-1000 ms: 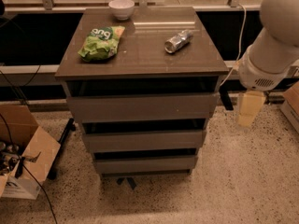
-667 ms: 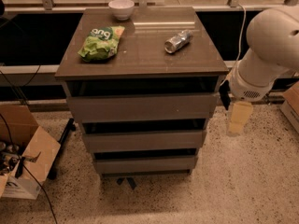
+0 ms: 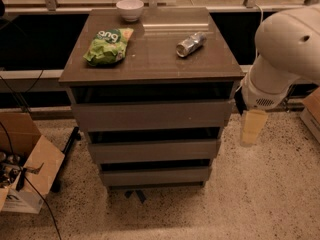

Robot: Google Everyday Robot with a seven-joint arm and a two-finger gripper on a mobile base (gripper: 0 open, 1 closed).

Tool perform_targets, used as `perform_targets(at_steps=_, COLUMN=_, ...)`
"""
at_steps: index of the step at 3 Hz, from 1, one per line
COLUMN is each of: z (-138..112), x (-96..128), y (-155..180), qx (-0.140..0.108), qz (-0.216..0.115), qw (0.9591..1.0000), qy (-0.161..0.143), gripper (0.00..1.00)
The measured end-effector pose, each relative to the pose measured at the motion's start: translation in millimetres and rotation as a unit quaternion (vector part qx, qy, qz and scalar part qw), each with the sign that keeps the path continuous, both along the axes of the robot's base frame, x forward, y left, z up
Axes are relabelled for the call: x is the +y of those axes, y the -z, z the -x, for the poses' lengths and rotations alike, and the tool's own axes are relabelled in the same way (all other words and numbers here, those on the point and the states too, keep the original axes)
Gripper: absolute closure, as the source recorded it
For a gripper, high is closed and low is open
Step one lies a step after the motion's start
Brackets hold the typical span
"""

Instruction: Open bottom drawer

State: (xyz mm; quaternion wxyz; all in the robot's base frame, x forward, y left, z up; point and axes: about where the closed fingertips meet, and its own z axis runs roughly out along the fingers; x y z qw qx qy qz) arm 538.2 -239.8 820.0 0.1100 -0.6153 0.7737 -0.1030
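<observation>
The bottom drawer [image 3: 155, 175] is the lowest of three grey-brown handleless fronts on the cabinet [image 3: 150, 114], with a dark gap above its flat panel. Its front sits a little behind the two larger fronts above it. My gripper [image 3: 252, 127] hangs pale and yellowish below the white arm [image 3: 287, 49], just off the cabinet's right side. It is level with the gap between the top and middle drawers, well above and to the right of the bottom drawer, and touches nothing.
On the cabinet top lie a green snack bag [image 3: 107, 46], a crushed can [image 3: 190, 44] and a white bowl [image 3: 130, 9]. An open cardboard box [image 3: 27, 171] and cables sit on the speckled floor to the left. Another box edge [image 3: 312, 111] is at the far right.
The arm has swung left and lower, bringing my gripper down and closer to the cabinet's right side. The drawers have not moved.
</observation>
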Motion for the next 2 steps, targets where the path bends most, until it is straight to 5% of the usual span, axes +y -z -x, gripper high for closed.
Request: perform_targets(at_steps=2, z=13, x=46, y=76, qx=0.037, qz=-0.020, qw=0.9990, qy=-0.016, gripper=0.00)
